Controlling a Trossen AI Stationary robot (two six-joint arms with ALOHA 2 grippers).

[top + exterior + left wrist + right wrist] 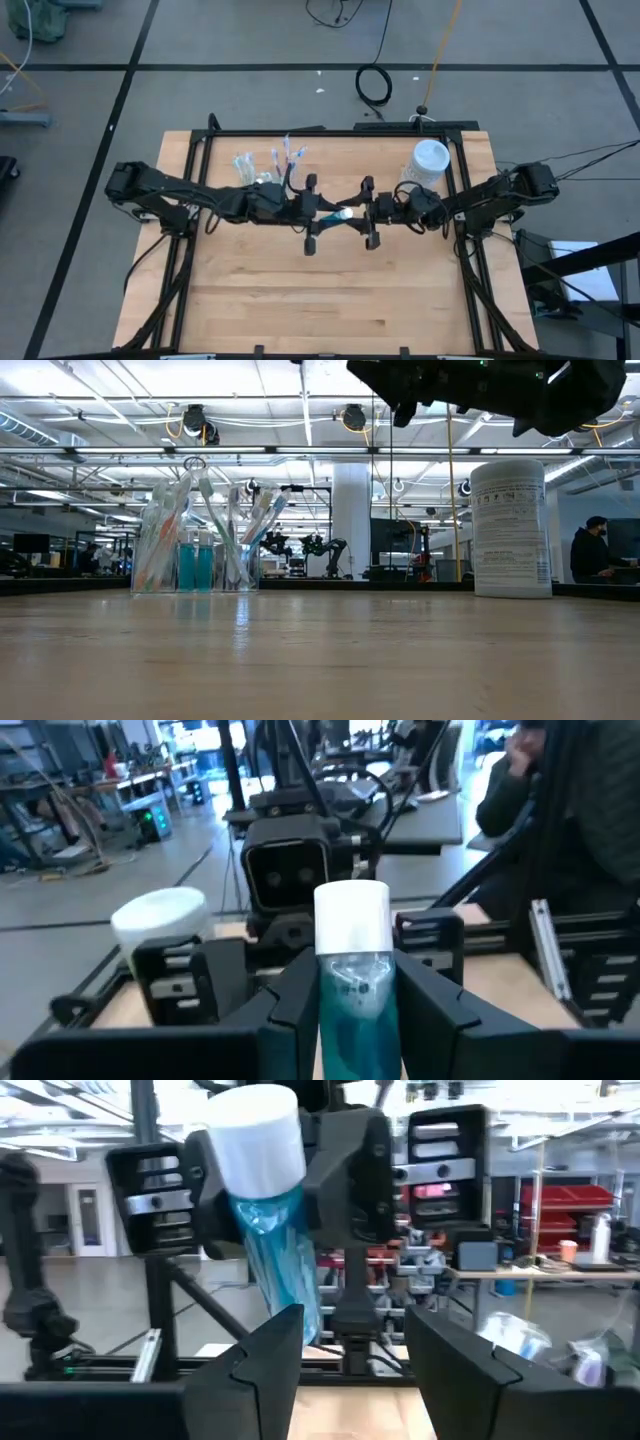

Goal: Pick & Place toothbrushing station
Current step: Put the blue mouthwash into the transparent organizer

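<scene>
Above mid-table, left pincer [313, 215] clamping teal tube [333, 214], right pincer [368, 213] open below its cap, white container [430, 162] behind.

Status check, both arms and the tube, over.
Left gripper shut on teal tube, raised mid-table. Right gripper open, below its white cap. Tube between the grippers.

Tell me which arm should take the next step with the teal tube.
Right, probably. The left claw holds the teal tube cap-up toward the right claw, which faces it with jaws open, ready to close and take it.
</scene>
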